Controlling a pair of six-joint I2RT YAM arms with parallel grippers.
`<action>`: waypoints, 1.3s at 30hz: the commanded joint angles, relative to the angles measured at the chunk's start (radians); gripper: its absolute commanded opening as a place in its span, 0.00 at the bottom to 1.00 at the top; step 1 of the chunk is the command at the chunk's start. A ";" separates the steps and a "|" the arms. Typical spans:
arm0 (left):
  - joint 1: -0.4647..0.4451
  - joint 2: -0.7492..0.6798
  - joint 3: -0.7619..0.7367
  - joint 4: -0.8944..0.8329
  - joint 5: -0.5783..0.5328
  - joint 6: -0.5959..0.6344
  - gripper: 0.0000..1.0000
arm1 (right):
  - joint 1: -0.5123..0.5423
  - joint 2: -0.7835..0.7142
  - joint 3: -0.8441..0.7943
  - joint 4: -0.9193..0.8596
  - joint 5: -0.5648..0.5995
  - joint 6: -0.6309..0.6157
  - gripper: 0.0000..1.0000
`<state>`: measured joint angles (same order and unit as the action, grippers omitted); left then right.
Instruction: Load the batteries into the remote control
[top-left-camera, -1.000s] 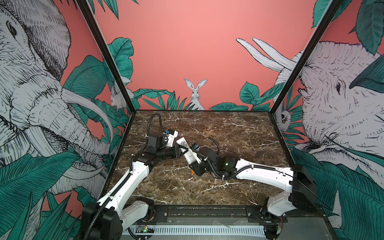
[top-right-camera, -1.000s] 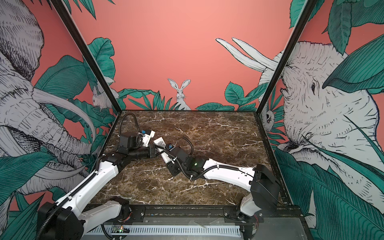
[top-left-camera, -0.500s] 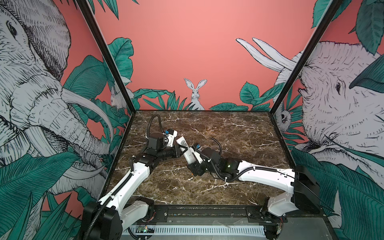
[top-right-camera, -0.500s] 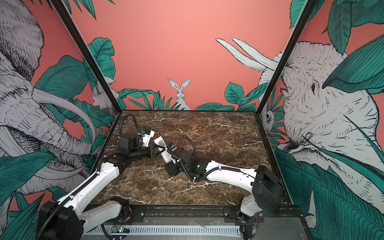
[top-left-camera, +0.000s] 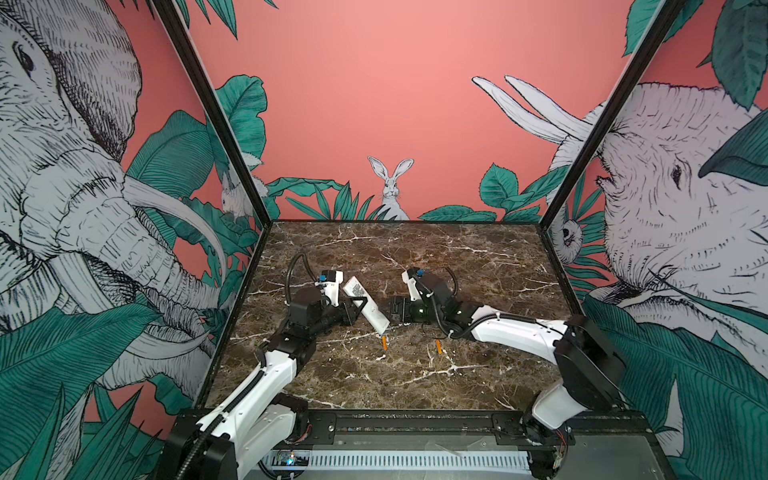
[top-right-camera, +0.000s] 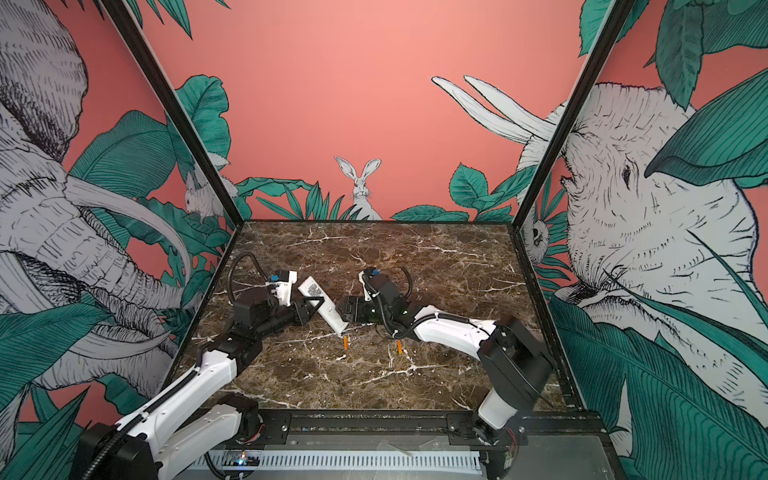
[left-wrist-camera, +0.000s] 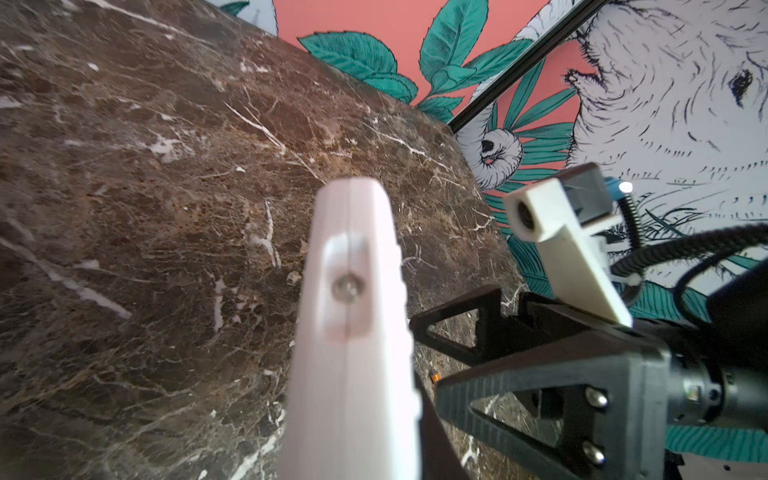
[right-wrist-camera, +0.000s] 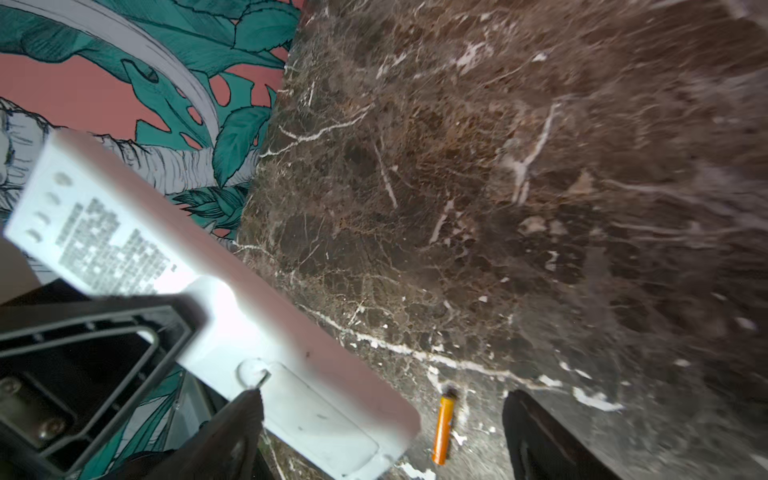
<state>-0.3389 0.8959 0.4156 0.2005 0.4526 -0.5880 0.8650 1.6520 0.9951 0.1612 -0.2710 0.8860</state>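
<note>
left wrist view, remote control (left-wrist-camera: 353, 332) blurred, cropped

Dark brown marble tabletop (top-left-camera: 415, 257), white veins; coral walls (top-left-camera: 374, 104), elephant (top-left-camera: 83, 187), rabbit (top-left-camera: 390, 183), green leaves (top-left-camera: 241, 108); black corner posts (top-left-camera: 218, 124).

remote control (right-wrist-camera: 232, 316): smooth white plastic | table (top-left-camera: 415, 374): polished veined marble look | right pincer (right-wrist-camera: 381, 397): matt black plastic

Open far table (top-left-camera: 415, 257), remote control (top-left-camera: 372, 311) mid-left
</note>
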 joint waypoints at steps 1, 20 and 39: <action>0.000 -0.082 -0.049 0.140 -0.069 -0.010 0.00 | 0.003 0.058 0.038 0.128 -0.081 0.103 0.91; 0.000 -0.189 -0.084 0.096 -0.134 0.002 0.00 | 0.045 0.160 0.091 0.226 -0.117 0.171 0.91; 0.000 -0.252 -0.083 0.116 -0.152 0.089 0.00 | 0.107 0.365 0.365 -0.370 0.146 -0.018 0.89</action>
<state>-0.3161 0.6891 0.2920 0.1127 0.1757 -0.5049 0.9623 1.9526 1.3315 -0.0147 -0.2493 0.9352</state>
